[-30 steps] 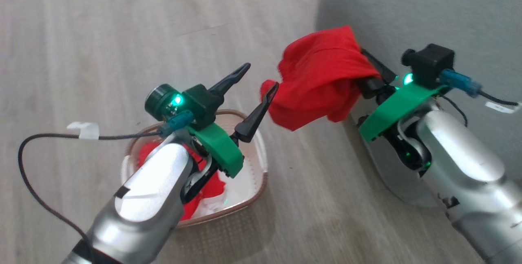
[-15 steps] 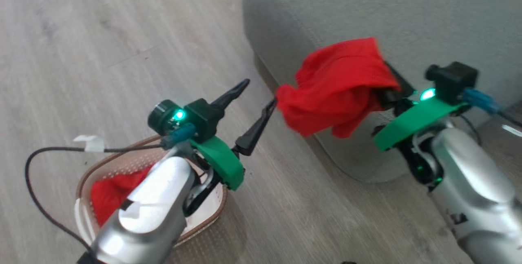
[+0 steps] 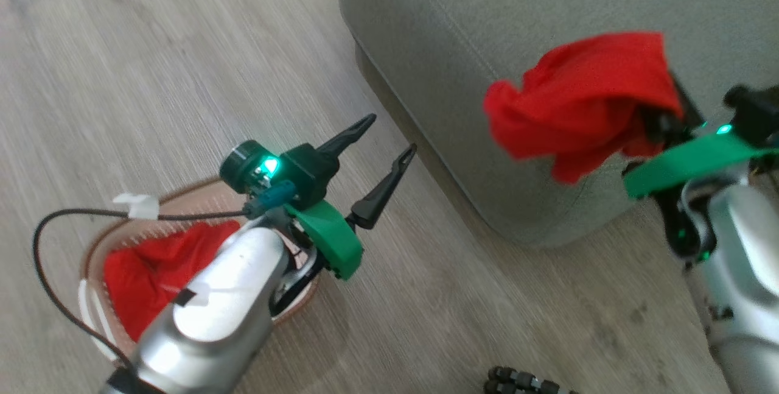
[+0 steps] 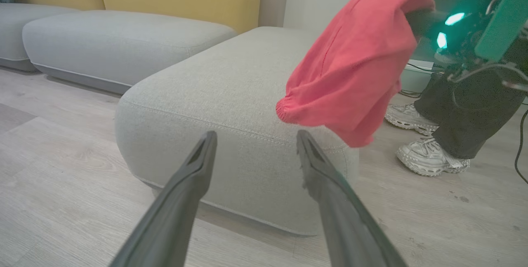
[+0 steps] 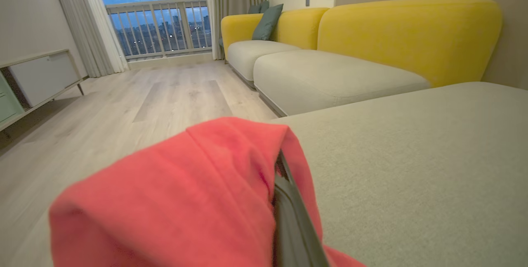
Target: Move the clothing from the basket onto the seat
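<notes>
The head camera looks steeply down on the floor (image 3: 152,47) and the seat (image 3: 487,16) corner; both wrist cameras look low and close across that same seat

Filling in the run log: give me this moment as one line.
right gripper: shut on red garment, aloft by seat corner | left gripper: open, empty | basket: red clothing inside

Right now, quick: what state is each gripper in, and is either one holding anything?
Left gripper: jaws open, holding nothing.
Right gripper: jaws shut on a red garment, held in the air.
</notes>
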### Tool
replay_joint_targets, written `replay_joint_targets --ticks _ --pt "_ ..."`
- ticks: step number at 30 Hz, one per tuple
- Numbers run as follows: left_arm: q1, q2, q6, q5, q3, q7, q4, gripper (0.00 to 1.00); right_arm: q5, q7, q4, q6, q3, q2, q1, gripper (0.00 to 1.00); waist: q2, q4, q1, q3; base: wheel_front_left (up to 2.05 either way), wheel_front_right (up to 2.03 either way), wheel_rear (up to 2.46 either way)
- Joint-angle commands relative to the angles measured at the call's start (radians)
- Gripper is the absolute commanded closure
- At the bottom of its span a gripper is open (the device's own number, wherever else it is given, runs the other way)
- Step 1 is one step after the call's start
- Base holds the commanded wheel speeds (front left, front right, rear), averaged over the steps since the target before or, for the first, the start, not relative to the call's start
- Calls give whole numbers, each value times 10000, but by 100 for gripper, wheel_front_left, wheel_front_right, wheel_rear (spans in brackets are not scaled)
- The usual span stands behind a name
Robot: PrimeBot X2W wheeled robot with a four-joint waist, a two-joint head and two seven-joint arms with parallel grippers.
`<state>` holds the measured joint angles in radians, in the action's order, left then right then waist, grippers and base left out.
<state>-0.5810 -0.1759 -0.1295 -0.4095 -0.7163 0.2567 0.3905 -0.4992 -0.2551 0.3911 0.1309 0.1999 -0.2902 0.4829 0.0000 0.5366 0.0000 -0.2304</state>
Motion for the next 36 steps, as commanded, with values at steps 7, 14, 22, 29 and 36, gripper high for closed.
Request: replay_joint_targets --ticks 7,14,22,29,36 --pt "-892 -856 -12 135 164 51 -580 0 943 -66 714 -2 -1351 676 2293 100 0 -57 0 -1678 0 0 0" --pt "-1440 -1172 -12 119 -135 51 -830 0 1783 -66 1435 -2 -2675 658 3748 100 0 -564 0 -2659 0 0 0" --pt "-2041 -1469 -12 87 -329 51 -1088 0 2828 -66 2340 -2 -4814 392 5616 100 0 -1229 0 -3800 0 0 0" --pt "-2316 -1613 -12 97 -508 51 -1253 0 4052 -66 3724 -2 -6330 -701 7109 100 0 -1908 0 -4545 0 0 0" --pt "-2309 -1824 -12 116 -456 51 -1430 0 5277 74 4499 -2 -8161 -1670 8160 100 0 -2517 0 -5102 0 0 0"
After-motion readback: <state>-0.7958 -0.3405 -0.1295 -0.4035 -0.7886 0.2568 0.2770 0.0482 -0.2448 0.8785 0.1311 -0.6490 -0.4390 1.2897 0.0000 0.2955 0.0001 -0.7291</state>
